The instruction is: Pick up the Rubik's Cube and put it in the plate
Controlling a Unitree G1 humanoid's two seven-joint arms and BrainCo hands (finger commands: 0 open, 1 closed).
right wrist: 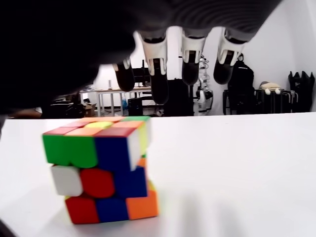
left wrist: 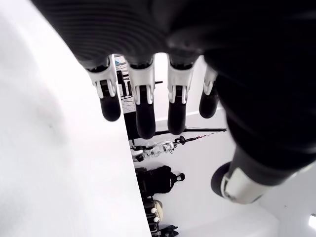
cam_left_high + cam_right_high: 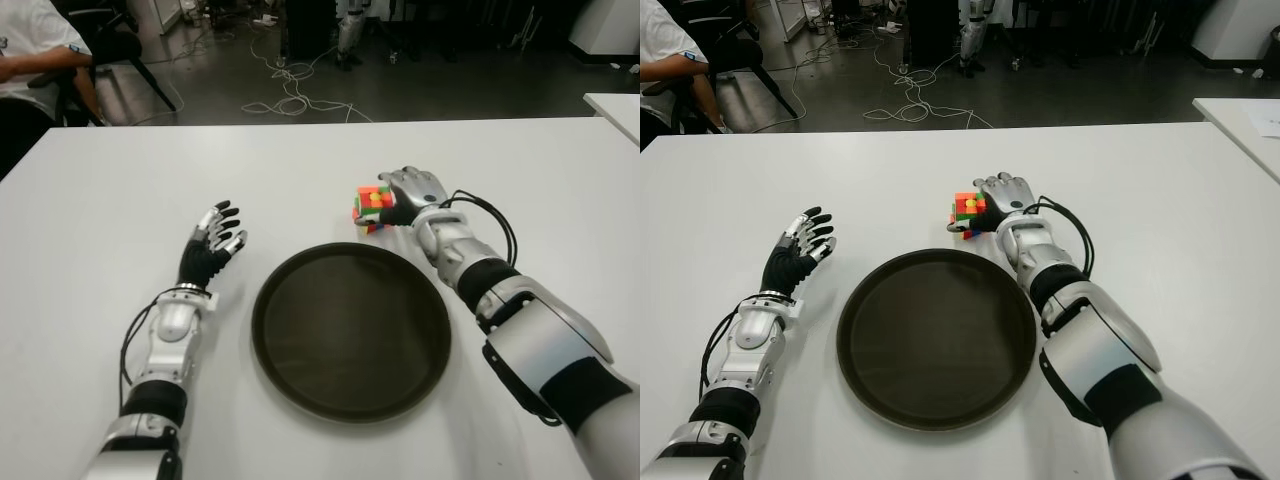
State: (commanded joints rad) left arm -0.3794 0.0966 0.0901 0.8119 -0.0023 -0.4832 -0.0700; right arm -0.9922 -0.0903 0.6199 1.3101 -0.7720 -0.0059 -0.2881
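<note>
The black-and-silver left hand [image 3: 211, 246] shows left of the round dark brown plate [image 3: 350, 332], fingers spread, empty. Beyond the plate's far rim, the multicoloured Rubik's Cube [image 3: 371, 208] sits squarely on the white table [image 3: 150, 180], its top layer slightly twisted; being cubic, it has no long axis. The right hand [image 3: 410, 192] hovers just right of it, fingers relaxed and apart, not gripping.

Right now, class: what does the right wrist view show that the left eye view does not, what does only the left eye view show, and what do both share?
Only the right wrist view shows the cube's lower rows of stickers and the right hand's fingertips spread, touching nothing. Only the left eye view shows the plate, the idle left hand left of it, and a seated person. Both show the Rubik's Cube standing on the white table by the right hand.
</note>
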